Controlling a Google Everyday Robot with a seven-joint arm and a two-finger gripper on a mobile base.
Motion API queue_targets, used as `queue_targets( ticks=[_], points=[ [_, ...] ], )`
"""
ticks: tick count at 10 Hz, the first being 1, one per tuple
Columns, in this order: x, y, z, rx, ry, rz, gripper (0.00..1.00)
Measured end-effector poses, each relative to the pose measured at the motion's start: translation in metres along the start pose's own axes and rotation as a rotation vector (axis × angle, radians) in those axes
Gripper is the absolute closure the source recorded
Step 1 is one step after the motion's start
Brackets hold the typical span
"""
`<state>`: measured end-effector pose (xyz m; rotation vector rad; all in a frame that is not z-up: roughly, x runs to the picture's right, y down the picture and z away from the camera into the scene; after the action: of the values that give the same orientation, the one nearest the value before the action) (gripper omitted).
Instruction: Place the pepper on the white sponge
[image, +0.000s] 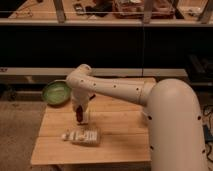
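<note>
My gripper (79, 111) points straight down over the left middle of the wooden table (120, 135). It is shut on the small dark red pepper (79, 116), which hangs from its tips. The white sponge (86, 120) lies right under and just right of the pepper, mostly hidden by the gripper. I cannot tell if the pepper touches the sponge.
A clear-and-white bottle (81, 136) lies in front of the sponge, near the table's front edge. A green bowl (56, 93) sits at the back left corner. My white arm (125, 90) spans the table from the right. Dark shelving stands behind.
</note>
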<state>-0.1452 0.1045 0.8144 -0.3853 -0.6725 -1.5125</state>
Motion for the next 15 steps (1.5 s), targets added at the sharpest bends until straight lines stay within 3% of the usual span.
queue_targets(
  ticks=[4, 10, 15],
  points=[
    [-0.005, 0.000, 0.011, 0.011, -0.020, 0.005, 0.65],
    [0.007, 0.012, 0.022, -0.007, -0.027, 0.013, 0.65],
    [0.016, 0.008, 0.040, -0.012, -0.069, -0.011, 0.65]
  ],
)
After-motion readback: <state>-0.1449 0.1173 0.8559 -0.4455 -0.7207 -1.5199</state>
